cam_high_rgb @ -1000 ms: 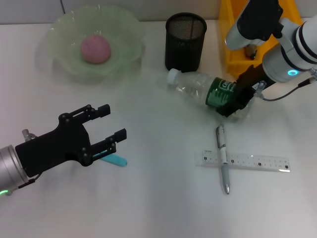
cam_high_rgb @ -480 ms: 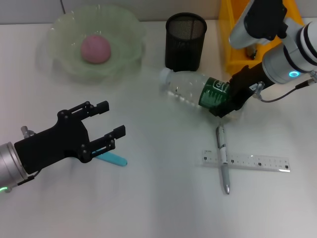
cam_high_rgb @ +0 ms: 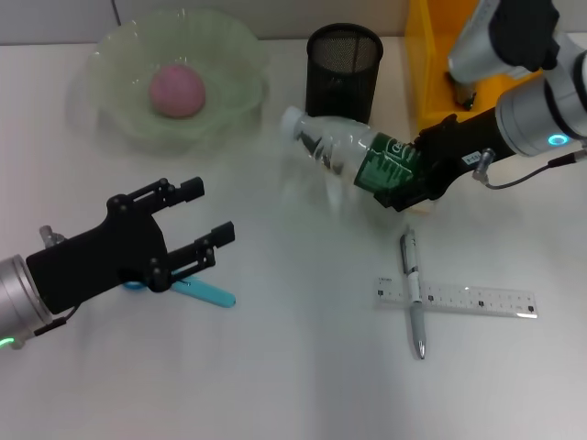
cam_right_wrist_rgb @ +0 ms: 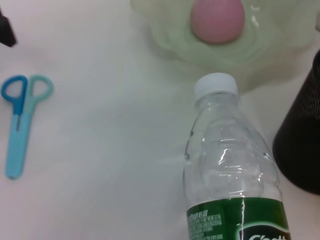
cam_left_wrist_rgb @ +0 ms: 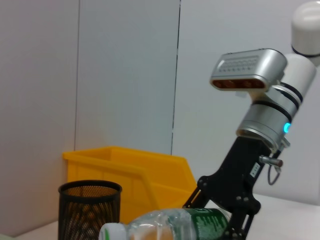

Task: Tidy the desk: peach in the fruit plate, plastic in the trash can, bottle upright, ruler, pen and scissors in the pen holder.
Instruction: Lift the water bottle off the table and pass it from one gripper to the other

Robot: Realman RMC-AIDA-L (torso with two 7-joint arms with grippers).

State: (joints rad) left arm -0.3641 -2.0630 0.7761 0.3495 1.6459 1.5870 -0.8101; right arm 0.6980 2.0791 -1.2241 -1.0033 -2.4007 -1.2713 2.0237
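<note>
The right pincer (cam_high_rgb: 401, 188) is clamped on the base end of the bottle (cam_high_rgb: 344, 154), on the part with the green label. The bottle is tilted, with its white cap pointing away from this pincer toward the fruit plate (cam_high_rgb: 229, 50), and the cap end is lifted above the tabletop (cam_high_rgb: 293, 367). Just behind the bottle stands the pen holder (cam_high_rgb: 343, 73), and close behind the right pincer is the trash can (cam_high_rgb: 424, 64). The peach (cam_high_rgb: 177, 90) lies inside the fruit plate, well apart from both pincers.

In front of the right pincer, the pen (cam_high_rgb: 413, 291) lies on the tabletop, and it crosses over the ruler (cam_high_rgb: 472, 300), which lies flat under it.

The left pincer (cam_high_rgb: 204, 217) hovers over the tabletop with its fingers apart and it holds nothing. The scissors (cam_high_rgb: 209, 294) lie flat just below and beside it, partly hidden by the arm; in the right wrist view they show whole, closed, with the blue handles together (cam_right_wrist_rgb: 20, 120).
</note>
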